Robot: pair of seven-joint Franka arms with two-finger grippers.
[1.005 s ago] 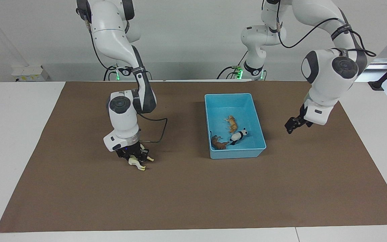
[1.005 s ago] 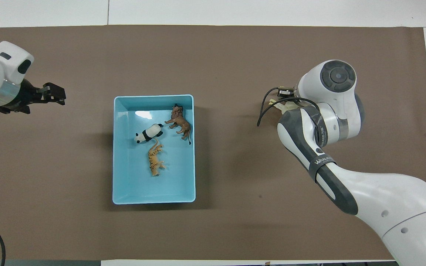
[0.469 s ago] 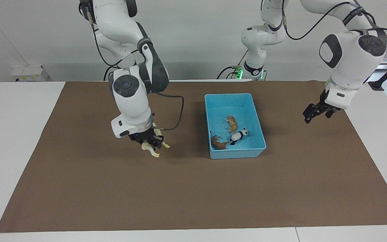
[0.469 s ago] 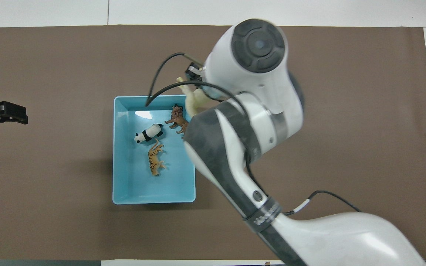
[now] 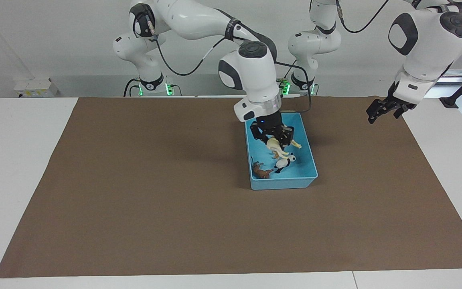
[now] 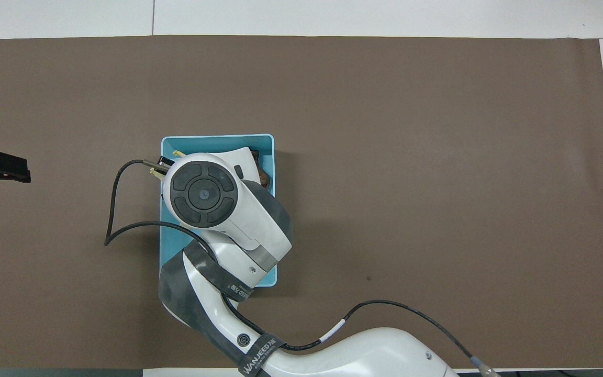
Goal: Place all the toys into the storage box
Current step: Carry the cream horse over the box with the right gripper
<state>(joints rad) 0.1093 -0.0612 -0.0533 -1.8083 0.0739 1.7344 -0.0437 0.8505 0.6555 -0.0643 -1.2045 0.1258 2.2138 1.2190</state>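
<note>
Now: horse held over the blue box

Right at the middle of things, the cream-white horse (image 5: 280, 147) hangs in the right gripper (image 5: 276, 139), low over the storage box (image 5: 306, 138) and just above the toys already inside. Black fingers flank the horse's body, yet whether they are clamped on it or parting cannot be told from these views. Directly beneath the horse an orange toy, probably the tiger, is almost wholly hidden. Just farther from the robots than the horse lies the panda (image 5: 285, 162), and beside it, in the box's corner toward the right arm's end and farthest from the robots, lies the brown lion (image 5: 261, 171). Seen from overhead, the right arm's wrist covers most of the box, leaving the box's rim and a sliver of lion in sight.

Outward from there, the box sits on a brown mat (image 5: 155, 200) that covers a white table (image 5: 14, 160). Well apart from the box, the left gripper (image 5: 384, 109) waits, raised over the mat's edge at the left arm's end, its 2 fingers spread apart and holding nothing.
</note>
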